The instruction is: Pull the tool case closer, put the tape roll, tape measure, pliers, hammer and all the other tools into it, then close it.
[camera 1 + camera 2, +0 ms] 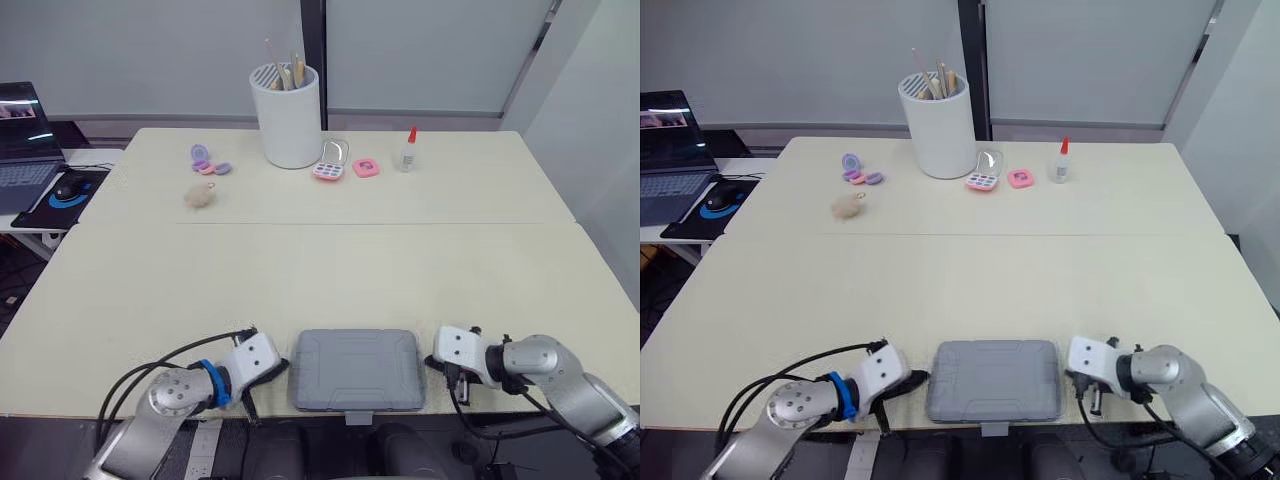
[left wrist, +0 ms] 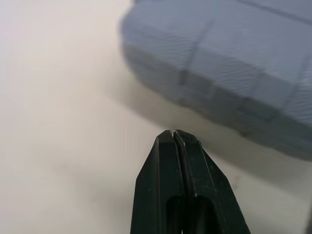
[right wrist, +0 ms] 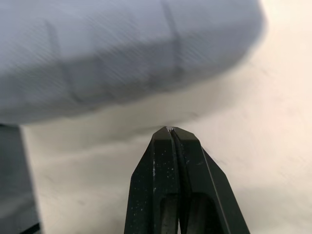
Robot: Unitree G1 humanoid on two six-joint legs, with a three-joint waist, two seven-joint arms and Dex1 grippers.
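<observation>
The grey tool case (image 1: 357, 368) lies with its lid down at the table's near edge, its latch tab over the edge. My left gripper (image 1: 277, 374) sits just off the case's left side, fingers shut with nothing between them; in the left wrist view its tips (image 2: 174, 132) point at the case's corner (image 2: 234, 73), a small gap away. My right gripper (image 1: 433, 362) rests by the case's right side, also shut and holding nothing. Its closed tips (image 3: 170, 129) stand close below the case's rounded edge (image 3: 122, 48).
At the back of the table stand a white cylinder (image 1: 287, 115) holding sticks, a pink palette (image 1: 329, 168), a pink square (image 1: 365, 167), a glue bottle (image 1: 406, 150), purple pieces (image 1: 205, 160) and a beige fluffy ball (image 1: 201, 196). A laptop (image 1: 22, 140) and mouse (image 1: 68, 187) sit on a side desk to the left.
</observation>
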